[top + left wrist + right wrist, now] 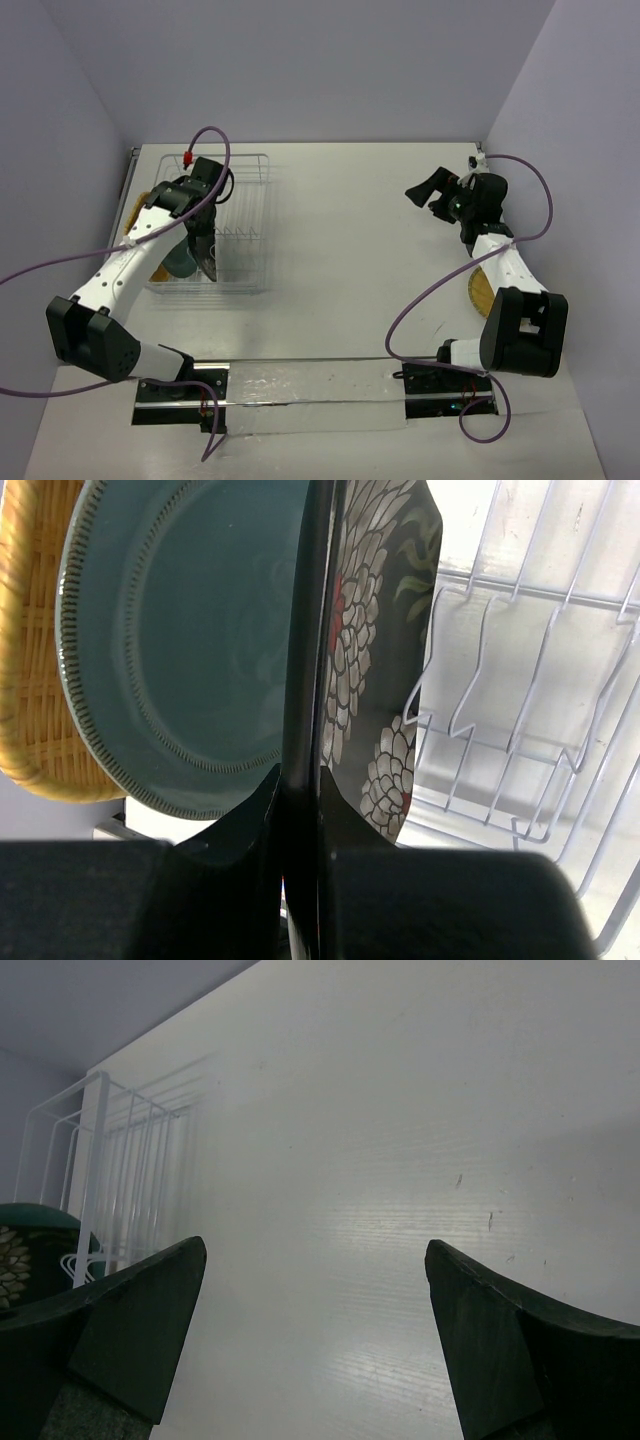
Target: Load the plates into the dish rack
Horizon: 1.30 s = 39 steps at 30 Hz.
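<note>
Teal-grey plate (180,650) showing a ring of fine dashes, black plate (375,630) carrying white and red flowers, woven plate (30,680) glowing tan, wire rack (530,710) gleaming white.

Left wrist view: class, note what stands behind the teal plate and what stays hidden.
A woven tan plate stands upright behind the teal plate; only its left edge and lower corner show. The teal plate covers the rest, so whether the two touch cannot be told.

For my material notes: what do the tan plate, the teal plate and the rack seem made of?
Tan plate: woven fibre, perhaps rattan; the weave shows. Teal plate: probably glazed ceramic; glossy, with reflections. Dish rack: likely white-coated metal wire; thin bent rods.
</note>
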{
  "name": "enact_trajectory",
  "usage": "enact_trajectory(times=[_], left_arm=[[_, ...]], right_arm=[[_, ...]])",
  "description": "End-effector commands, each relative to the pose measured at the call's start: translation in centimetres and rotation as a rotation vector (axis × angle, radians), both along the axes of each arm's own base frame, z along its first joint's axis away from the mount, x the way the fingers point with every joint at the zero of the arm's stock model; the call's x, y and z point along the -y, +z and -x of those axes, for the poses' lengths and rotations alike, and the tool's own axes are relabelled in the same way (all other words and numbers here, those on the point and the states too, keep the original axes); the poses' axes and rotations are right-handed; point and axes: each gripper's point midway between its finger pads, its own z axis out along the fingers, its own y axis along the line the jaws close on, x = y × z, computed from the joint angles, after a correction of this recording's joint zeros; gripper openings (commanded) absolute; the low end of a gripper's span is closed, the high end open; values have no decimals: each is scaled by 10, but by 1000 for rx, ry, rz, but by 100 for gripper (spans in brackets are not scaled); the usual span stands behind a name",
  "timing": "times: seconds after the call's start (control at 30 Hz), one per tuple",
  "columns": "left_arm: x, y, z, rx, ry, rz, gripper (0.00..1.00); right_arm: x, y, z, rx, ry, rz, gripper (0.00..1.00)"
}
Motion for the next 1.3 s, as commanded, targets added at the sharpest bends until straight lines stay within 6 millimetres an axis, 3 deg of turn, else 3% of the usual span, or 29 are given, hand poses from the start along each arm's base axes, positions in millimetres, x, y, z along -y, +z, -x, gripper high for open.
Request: enact_trajectory(times=[0.0,0.07,0.27,0.3,0.33,0.4,0.47,0.5,0.6,0.87,1.0,1.27], left_arm=[[5,21,-20,135,-25,36,0],[15,11,-21,117,-69,75,0],[8,-15,-16,65,-33,38,1],[8,-15,-17,69,-31,42,7],[8,-16,-17,67,-33,44,23],[9,-15,-16,66,-29,53,43],[8,-14,-16,70,-21,48,51],[4,-11,-15,74,3,36,70],[-3,-5,-13,91,43,16,83],[-26,8,-6,101,210,-86,98],[-34,35,-4,184,319,-87,99],[-3,105,-10,432,272,137,99]], right_arm=[[5,23,-14,72,2,16,97],[4,22,-14,67,6,13,97],[3,23,-13,68,11,12,97],[3,23,-13,69,10,12,97],[4,24,-13,71,5,16,97],[4,24,-13,73,5,16,97],[4,24,-12,71,6,14,97],[3,24,-12,71,9,13,97],[3,24,-12,72,9,12,97],[4,28,-10,79,-2,16,98],[11,28,-9,74,-47,32,99],[27,26,-8,45,-129,38,99]])
